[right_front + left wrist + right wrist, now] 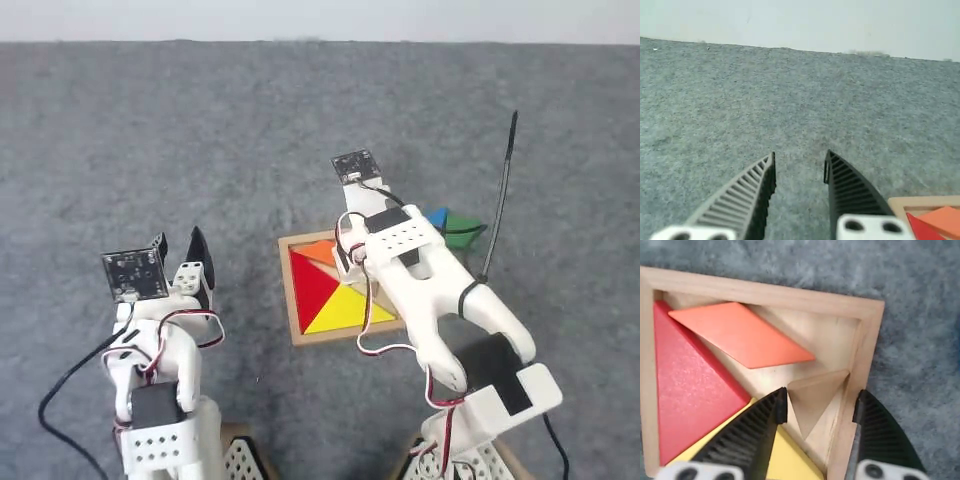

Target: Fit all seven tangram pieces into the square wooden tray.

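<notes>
1. Currently the square wooden tray (288, 290) sits on the grey worktop (150, 130) holding four pieces: one red triangle (685, 385), one yellow triangle (345, 310), one orange parallelogram (740, 335) and one plain wooden triangle (812, 402).
2. Two more, one blue piece (438, 216) and one green piece (462, 228), lie just outside it.
3. Right gripper (821, 396): fingers open above the tray's corner, either side of the plain wooden triangle.
4. Left gripper (801, 159): fingers open, holding nothing, above bare worktop beside the tray.

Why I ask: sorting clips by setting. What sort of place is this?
Likely a robot lab tabletop: two small robot arms over a grey felt mat, a plain white wall behind, a wooden tray holding tangram pieces.
</notes>
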Controlling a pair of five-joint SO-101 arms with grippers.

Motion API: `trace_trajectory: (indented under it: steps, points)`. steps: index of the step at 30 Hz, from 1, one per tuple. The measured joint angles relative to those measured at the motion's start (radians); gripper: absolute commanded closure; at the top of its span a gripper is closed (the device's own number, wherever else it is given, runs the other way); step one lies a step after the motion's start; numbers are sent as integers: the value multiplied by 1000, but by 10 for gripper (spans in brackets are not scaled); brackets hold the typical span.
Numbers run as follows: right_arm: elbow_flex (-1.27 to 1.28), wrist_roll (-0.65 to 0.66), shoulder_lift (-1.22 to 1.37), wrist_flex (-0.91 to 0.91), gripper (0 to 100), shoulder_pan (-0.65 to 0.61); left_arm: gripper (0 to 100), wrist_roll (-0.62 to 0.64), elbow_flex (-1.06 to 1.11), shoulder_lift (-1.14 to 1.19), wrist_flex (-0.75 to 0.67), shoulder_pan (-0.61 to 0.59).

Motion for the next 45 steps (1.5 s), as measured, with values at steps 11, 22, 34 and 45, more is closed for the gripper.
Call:
trace_trajectory:
  steps: [11, 22, 34, 45]
  points:
    - [11, -6, -51, 52, 797, -46, 848, -6, 0, 0, 0, 29]
    - [37, -12, -2, -23, 799, -52, 848, -6, 0, 0, 12, 29]
    - [-44, -158, 49, 6, 799, -57, 848, -6, 0, 0, 15, 29]
    - [-44, -161, 49, 6, 800, -55, 848, -6, 0, 0, 15, 29]
